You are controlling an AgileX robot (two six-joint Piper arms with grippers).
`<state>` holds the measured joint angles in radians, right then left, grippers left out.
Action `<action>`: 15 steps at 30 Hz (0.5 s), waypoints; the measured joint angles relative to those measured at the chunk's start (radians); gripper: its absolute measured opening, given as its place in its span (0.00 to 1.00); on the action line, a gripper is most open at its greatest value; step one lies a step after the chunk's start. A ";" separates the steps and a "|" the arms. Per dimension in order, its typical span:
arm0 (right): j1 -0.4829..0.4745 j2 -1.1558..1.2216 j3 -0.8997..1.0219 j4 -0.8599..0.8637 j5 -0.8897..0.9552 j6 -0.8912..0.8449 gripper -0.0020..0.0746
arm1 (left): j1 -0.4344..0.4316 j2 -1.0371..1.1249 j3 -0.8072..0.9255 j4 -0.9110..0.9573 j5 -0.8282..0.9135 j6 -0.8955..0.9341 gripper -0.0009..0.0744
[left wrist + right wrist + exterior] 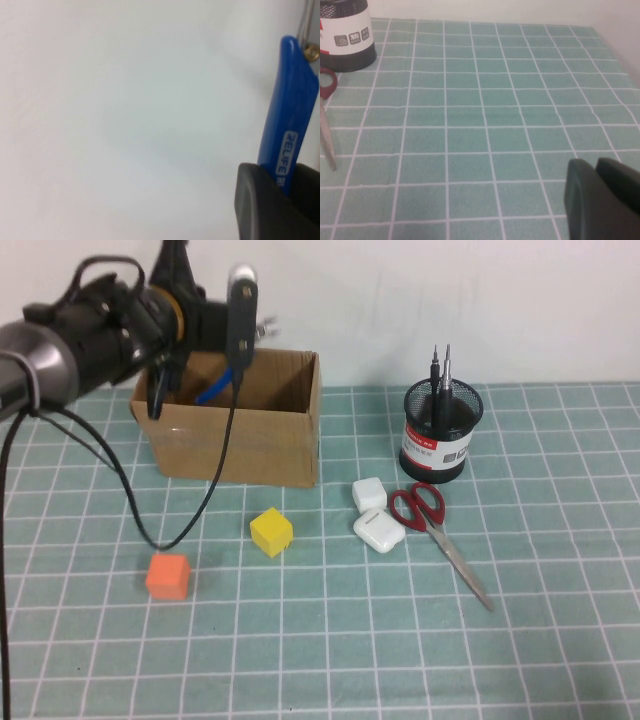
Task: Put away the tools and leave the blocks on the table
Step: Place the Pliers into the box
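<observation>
My left gripper [236, 368] hangs over the open cardboard box [240, 440], shut on the blue-handled pliers [217, 389]; in the left wrist view the blue handle [290, 115] sticks out from between the dark fingers [255, 200]. The red-handled scissors [435, 525] lie on the teal table [400, 640] beside the black mesh holder [441, 430], where the pick [434, 370] and the screwdriver [446, 385] stand. The yellow block [271, 531] and orange block [167, 576] sit in front of the box. My right gripper [600, 172] is shut and empty, well above bare table right of the scissors [326, 100].
A white cube and a white rounded case [369, 494] [379, 531] lie next to the scissors' handles. A black cable [205, 490] droops from the left arm down in front of the box. A white wall runs behind the table.
</observation>
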<state>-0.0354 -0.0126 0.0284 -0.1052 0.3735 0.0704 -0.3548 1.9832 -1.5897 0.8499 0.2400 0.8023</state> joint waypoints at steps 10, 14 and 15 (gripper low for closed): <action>0.000 0.000 0.000 0.000 0.000 0.000 0.01 | 0.001 0.000 0.073 0.026 -0.122 0.053 0.09; 0.000 0.000 0.000 0.000 0.000 0.000 0.01 | 0.002 0.000 0.073 0.037 -0.118 0.045 0.09; 0.000 0.000 0.000 0.000 0.000 0.000 0.01 | 0.007 0.000 0.073 0.039 -0.118 0.036 0.09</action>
<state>-0.0354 -0.0126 0.0284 -0.1052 0.3735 0.0704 -0.3482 1.9832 -1.5170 0.8892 0.1221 0.8379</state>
